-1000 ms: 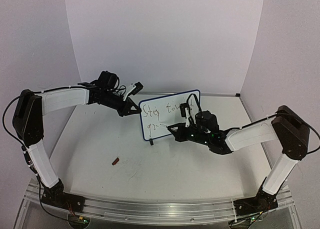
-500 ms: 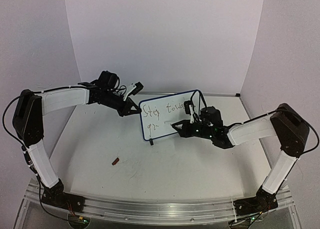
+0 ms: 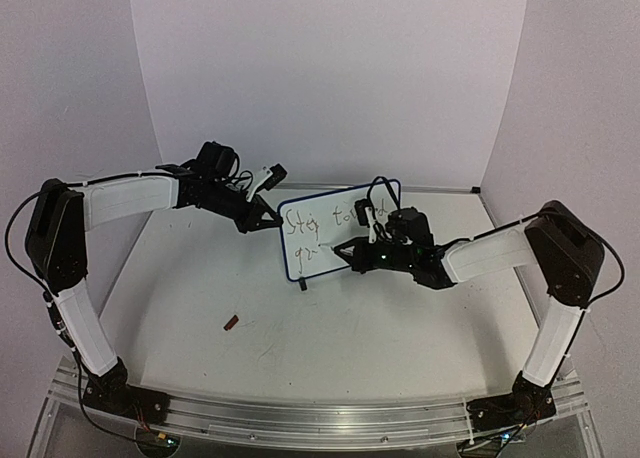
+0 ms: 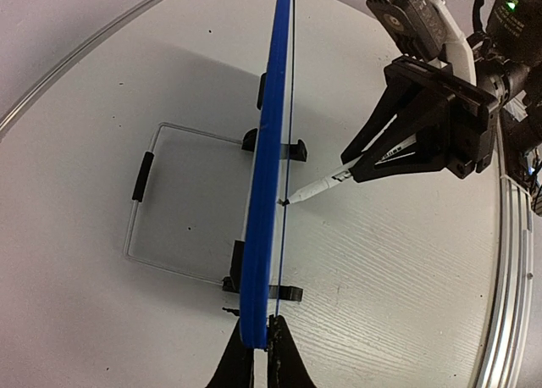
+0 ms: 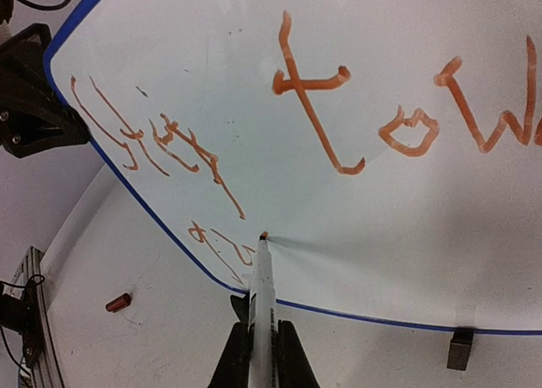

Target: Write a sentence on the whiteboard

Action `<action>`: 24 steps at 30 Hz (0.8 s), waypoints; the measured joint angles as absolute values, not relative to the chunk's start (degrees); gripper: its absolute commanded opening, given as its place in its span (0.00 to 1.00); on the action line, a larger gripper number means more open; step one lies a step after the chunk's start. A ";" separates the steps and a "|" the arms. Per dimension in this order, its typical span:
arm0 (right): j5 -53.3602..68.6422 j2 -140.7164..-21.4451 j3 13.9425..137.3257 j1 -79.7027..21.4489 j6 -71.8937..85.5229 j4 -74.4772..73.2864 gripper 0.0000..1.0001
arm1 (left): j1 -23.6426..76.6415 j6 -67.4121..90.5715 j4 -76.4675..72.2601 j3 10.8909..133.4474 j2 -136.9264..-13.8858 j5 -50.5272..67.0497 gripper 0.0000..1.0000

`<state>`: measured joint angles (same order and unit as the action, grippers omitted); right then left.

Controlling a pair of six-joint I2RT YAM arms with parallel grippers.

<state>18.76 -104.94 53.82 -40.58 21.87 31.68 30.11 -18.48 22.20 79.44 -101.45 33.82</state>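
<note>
The whiteboard [image 3: 318, 266] stands upright mid-table; its blue frame [image 4: 269, 151] shows edge-on in the left wrist view. My left gripper [image 3: 268, 219] [image 4: 261, 344] is shut on the board's left edge. The sentence [image 3: 303, 223] runs in orange-brown strokes: an upper line [image 5: 313, 108] and a short start of a lower line [image 5: 216, 246]. My right gripper [image 3: 352, 254] [image 5: 263, 358] is shut on a white marker [image 5: 263, 295] [image 4: 326, 183]. The marker's tip touches the board just right of the lower line's last stroke.
A small reddish marker cap [image 3: 231, 323] [image 5: 118, 302] lies on the table, front left of the board. A wire stand [image 4: 140, 210] sits behind the board. Black feet [image 5: 460, 347] hold its bottom edge. A metal rail [image 3: 300, 413] runs along the near edge.
My right gripper has shifted slightly left and toward the board, bringing the marker tip along the lower line. The left arm and the board have stayed still.
</note>
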 measured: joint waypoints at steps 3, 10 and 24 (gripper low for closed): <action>19.13 -105.35 53.84 -40.60 21.85 31.59 0.00 | 30.13 -18.50 22.19 79.44 -101.45 33.83 0.00; 18.84 -105.43 53.84 -40.60 21.92 31.57 0.00 | 30.13 -18.49 22.14 79.48 -101.56 33.86 0.00; 15.45 -105.43 52.98 -41.30 23.49 31.63 0.00 | 30.11 -18.39 22.02 79.50 -101.65 33.85 0.00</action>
